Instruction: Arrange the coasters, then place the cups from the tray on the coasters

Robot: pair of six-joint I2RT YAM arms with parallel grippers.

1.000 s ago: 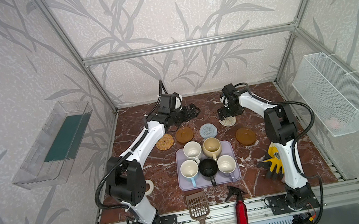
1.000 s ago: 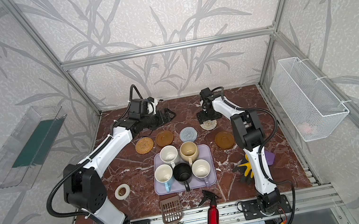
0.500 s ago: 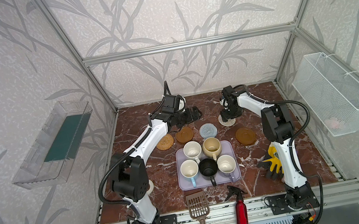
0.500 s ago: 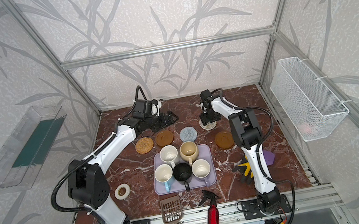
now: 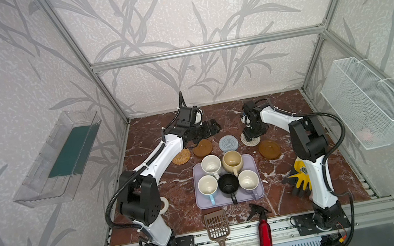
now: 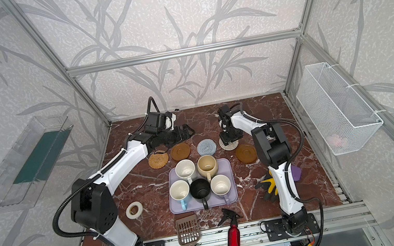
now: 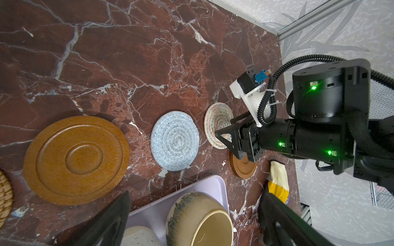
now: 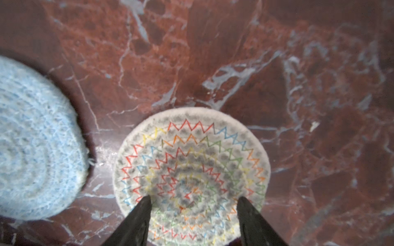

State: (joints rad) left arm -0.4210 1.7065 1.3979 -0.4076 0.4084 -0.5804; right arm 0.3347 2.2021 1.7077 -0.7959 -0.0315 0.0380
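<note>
Since a second before, the right gripper (image 8: 194,202) had come down: it had hung above the cream coaster (image 8: 191,161) and now stood over it, hiding the disc's far part in both top views. Its jaws were partly apart and gripped nothing. Both fingertips (image 8: 145,206) sat at the coaster's face inside the rim; whether they touched it could not be told. The left gripper (image 5: 212,128) had barely shifted. It was still spread wide and empty, just at twelve o'clock of an amber coaster (image 5: 202,148) and apart from it. The cups and the other four coasters lay where they had.

There were five coasters, all on the marble table (image 5: 154,136). From the middle of the tray (image 5: 231,201), the rattan coaster (image 5: 181,156) lay at ten o'clock, the amber coaster at eleven and the light-blue coaster (image 5: 229,143) at twelve. The cream coaster lay at one and the other amber coaster (image 5: 269,148) at two.

Five cups stood upright on the one tray: the white cup (image 5: 211,164) at eleven, the beige cup (image 5: 232,160) at one, the light-blue cup (image 5: 207,186) at eight, the black cup (image 5: 228,183) at six and the lavender cup (image 5: 248,180) at four.

One tape roll (image 6: 134,210) lay at nine o'clock of the tray. One scoop (image 5: 217,224) and one spray bottle (image 5: 264,235) lay at six.
</note>
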